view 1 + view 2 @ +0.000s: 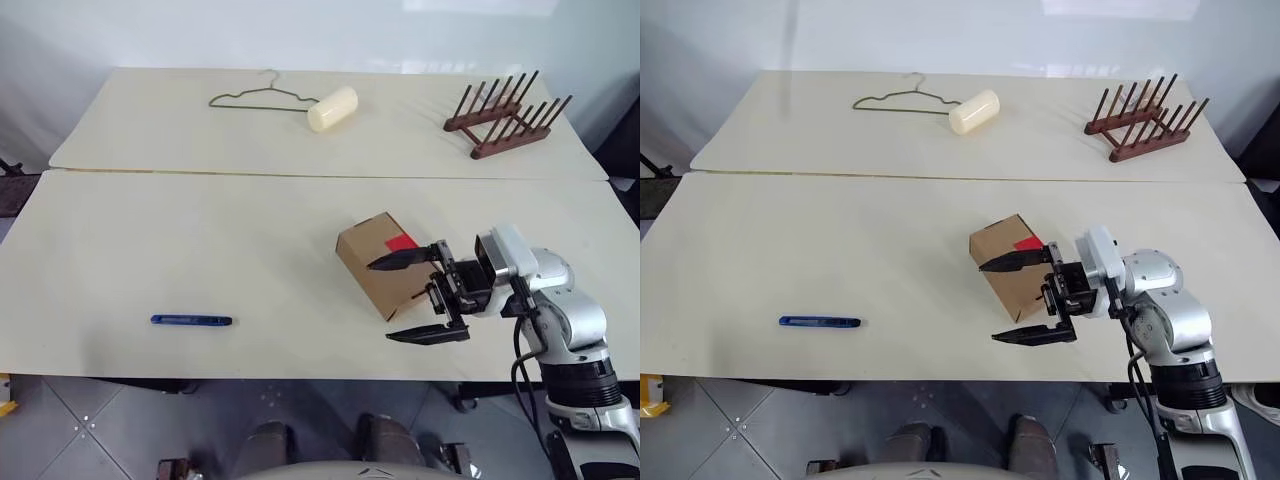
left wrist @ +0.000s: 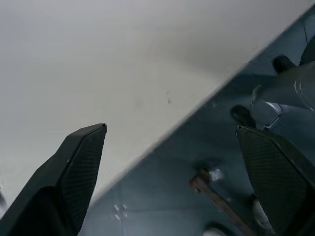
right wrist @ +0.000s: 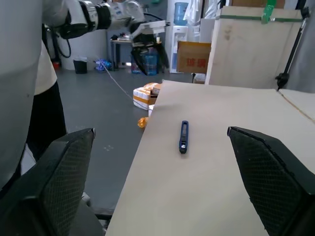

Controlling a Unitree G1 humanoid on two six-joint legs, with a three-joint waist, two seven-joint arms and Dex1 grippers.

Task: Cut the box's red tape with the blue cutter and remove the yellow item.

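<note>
Right end effector (image 1: 407, 297): you have its two black fingers spread wide apart, pointing left across the table, holding nothing; it sits just to the right of the box, the far finger overlapping the box's right edge in the head views.
Left end effector (image 2: 172, 132): in its own wrist view your two black fingers stand far apart and empty, over the table's edge with floor beyond.
Box: the small brown cardboard box (image 1: 375, 262) stands on the near table, right of centre, closed, tilted at an angle to the table edge.
Red tape: the small red square patch of tape (image 1: 401, 241) lies on the box's top, at its right side.
Blue cutter: the slim blue utility cutter (image 1: 191, 320) lies flat near the table's front edge, on the left, well apart from the box; you also see it between the fingers in the right wrist view (image 3: 183, 137).
Table: two pale cream tables (image 1: 200, 250) are pushed together, a seam between them.
Far table: a thin wire hanger (image 1: 260, 98) lies beside a pale cream cylinder (image 1: 332, 108); a dark wooden peg rack (image 1: 505, 115) stands at the far right.
</note>
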